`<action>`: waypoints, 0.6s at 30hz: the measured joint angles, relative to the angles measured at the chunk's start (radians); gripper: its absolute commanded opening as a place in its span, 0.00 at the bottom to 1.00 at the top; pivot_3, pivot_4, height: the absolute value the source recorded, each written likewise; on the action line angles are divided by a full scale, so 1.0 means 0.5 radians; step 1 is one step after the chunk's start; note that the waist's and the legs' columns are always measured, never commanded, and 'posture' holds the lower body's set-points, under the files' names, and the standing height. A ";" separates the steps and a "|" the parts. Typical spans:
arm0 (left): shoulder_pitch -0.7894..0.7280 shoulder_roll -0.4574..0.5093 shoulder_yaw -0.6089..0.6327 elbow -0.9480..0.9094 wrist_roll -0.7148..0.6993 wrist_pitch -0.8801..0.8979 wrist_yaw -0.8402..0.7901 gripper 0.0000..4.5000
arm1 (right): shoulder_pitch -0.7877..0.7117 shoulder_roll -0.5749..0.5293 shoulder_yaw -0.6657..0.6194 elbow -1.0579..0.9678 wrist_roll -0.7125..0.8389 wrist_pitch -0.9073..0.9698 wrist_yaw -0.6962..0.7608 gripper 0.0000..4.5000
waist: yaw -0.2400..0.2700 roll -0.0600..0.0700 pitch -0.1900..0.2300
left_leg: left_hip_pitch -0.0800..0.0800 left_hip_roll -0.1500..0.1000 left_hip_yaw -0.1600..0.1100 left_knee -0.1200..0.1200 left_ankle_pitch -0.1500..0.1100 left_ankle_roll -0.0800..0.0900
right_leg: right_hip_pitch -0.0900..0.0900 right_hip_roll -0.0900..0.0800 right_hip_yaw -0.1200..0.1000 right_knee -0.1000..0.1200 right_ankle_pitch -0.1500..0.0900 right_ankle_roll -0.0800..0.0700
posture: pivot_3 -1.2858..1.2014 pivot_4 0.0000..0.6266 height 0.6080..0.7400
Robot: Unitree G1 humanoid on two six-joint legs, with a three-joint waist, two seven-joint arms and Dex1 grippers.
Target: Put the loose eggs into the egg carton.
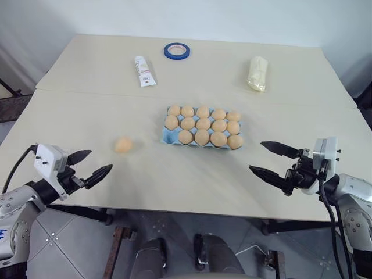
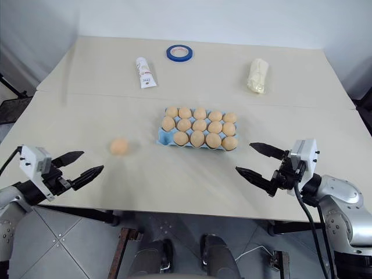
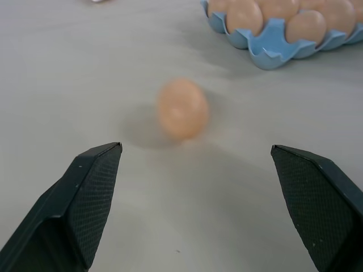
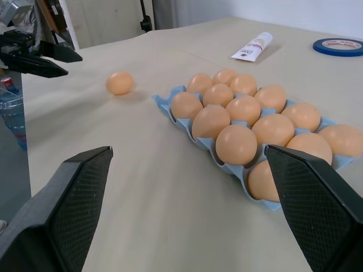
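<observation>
Eggs fill all but one cup of the egg carton (image 1: 203, 129), so the one loose egg (image 1: 122, 145) left of it wants a gentle, centred pinch from the open, empty left end effector (image 1: 90, 165)

My view, surroundings: beige table (image 1: 87, 75), two tops joined along a seam; white wall (image 1: 232, 17) behind; grey tiled floor (image 1: 64, 232) below the near edge; dark metal frame (image 1: 10, 93) far left.
</observation>
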 measured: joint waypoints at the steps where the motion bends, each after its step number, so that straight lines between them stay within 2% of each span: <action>1: -0.044 -0.007 -0.019 0.027 0.012 -0.021 0.020 1.00 | -0.009 0.000 0.001 0.003 -0.004 0.000 0.000 1.00 | 0.000 0.000 0.000 | 0.000 0.000 0.000 0.000 0.000 0.000 | 0.000 0.000 0.000 0.000 0.000 0.000 | 0.52 0.24 1.00; 6: -0.274 -0.061 -0.192 0.158 0.077 -0.091 0.074 1.00 | -0.061 0.000 0.027 0.027 -0.015 0.000 0.001 1.00 | 0.000 0.000 0.000 | -0.001 0.000 0.000 -0.002 0.002 0.003 | 0.000 0.001 -0.001 -0.002 0.001 0.001 | 0.52 0.24 1.00; 11: -0.502 -0.119 -0.398 0.431 0.178 -0.202 0.076 1.00 | -0.076 0.000 0.040 0.039 -0.030 0.000 -0.004 1.00 | -0.006 0.000 0.000 | -0.001 0.000 0.001 -0.002 0.005 0.009 | 0.000 0.002 -0.001 -0.002 0.001 0.003 | 0.52 0.24 1.00; 18: -0.748 -0.189 -0.556 0.832 0.305 -0.368 0.041 1.00 | -0.071 -0.001 0.039 0.038 -0.041 0.005 -0.020 1.00 | -0.001 0.000 0.000 | -0.001 0.000 0.002 0.000 0.006 0.009 | 0.000 0.002 -0.002 0.000 0.002 0.004 | 0.52 0.24 1.00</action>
